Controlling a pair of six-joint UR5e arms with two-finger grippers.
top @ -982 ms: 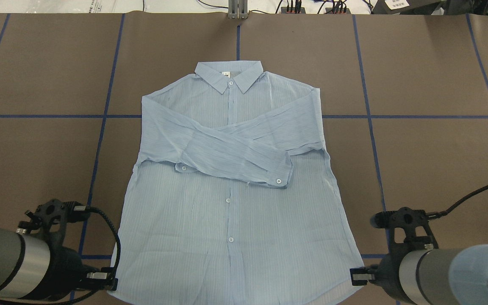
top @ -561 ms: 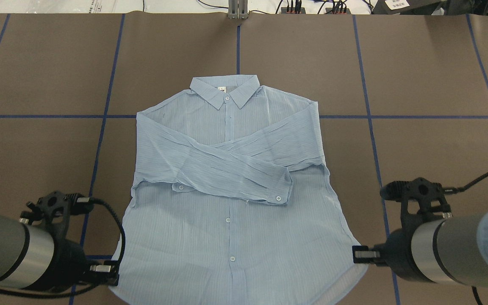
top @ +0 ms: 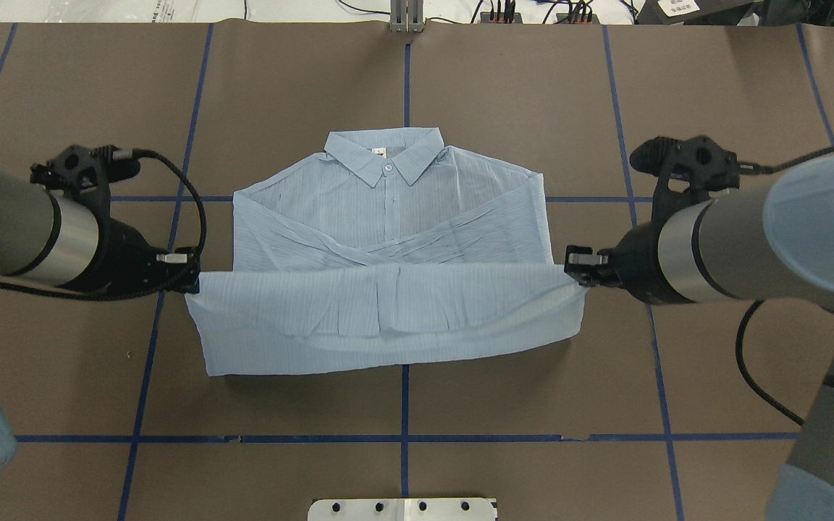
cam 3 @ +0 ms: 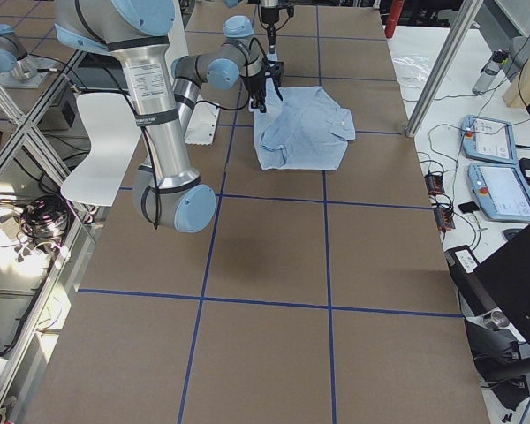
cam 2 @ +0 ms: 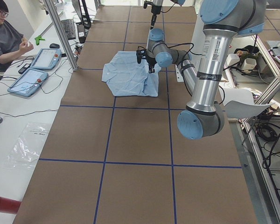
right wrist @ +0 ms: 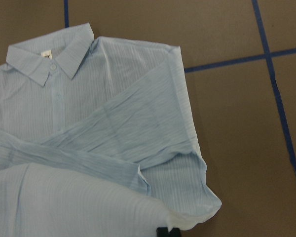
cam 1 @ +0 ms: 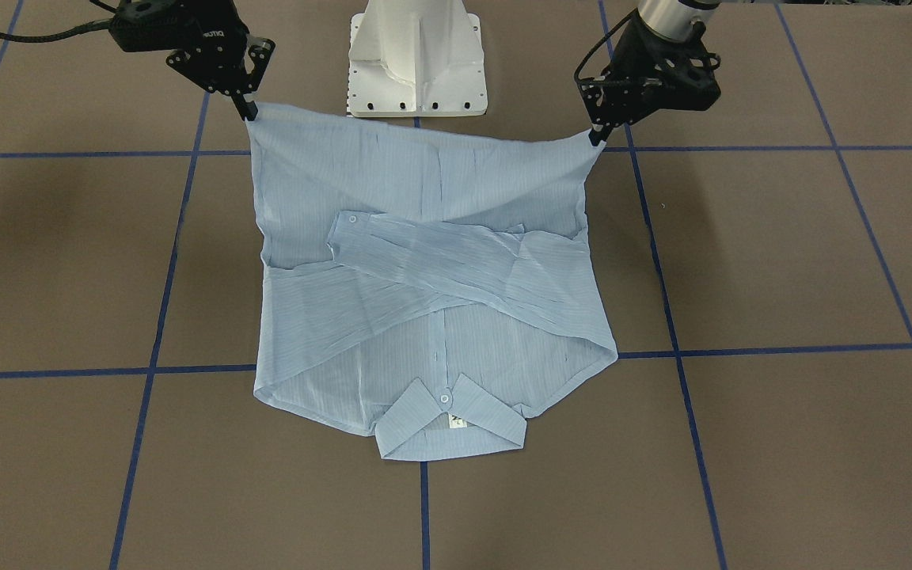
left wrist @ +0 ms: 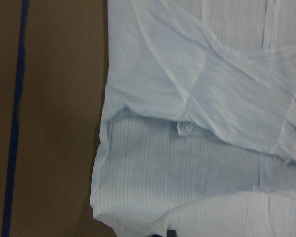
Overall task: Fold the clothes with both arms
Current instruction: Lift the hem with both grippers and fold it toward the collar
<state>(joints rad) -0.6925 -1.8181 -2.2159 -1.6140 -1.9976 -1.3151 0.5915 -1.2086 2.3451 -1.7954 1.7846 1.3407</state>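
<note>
The light blue striped shirt (top: 388, 210) lies front up on the brown table, collar (top: 384, 148) at the far side and sleeves crossed over the chest. My left gripper (top: 189, 278) is shut on the left hem corner. My right gripper (top: 575, 271) is shut on the right hem corner. They hold the hem raised and stretched between them, so the lower part hangs doubled over the shirt's middle. In the front-facing view the left gripper (cam 1: 597, 136) and right gripper (cam 1: 248, 111) pinch the two corners above the shirt (cam 1: 424, 277). Both wrist views show the shirt (left wrist: 187, 163) (right wrist: 89, 123) below.
The white pedestal base (cam 1: 416, 55) stands at the robot's side of the table. Blue tape lines (top: 405, 405) cross the brown surface. An operator (cam 2: 4, 37) sits by tablets at a side bench. The robot's own white stand is behind the arms.
Both grippers have risen and moved forward from the near table edge towards the collar, carrying the hem corners. The shirt's lower half now folds over its middle.
</note>
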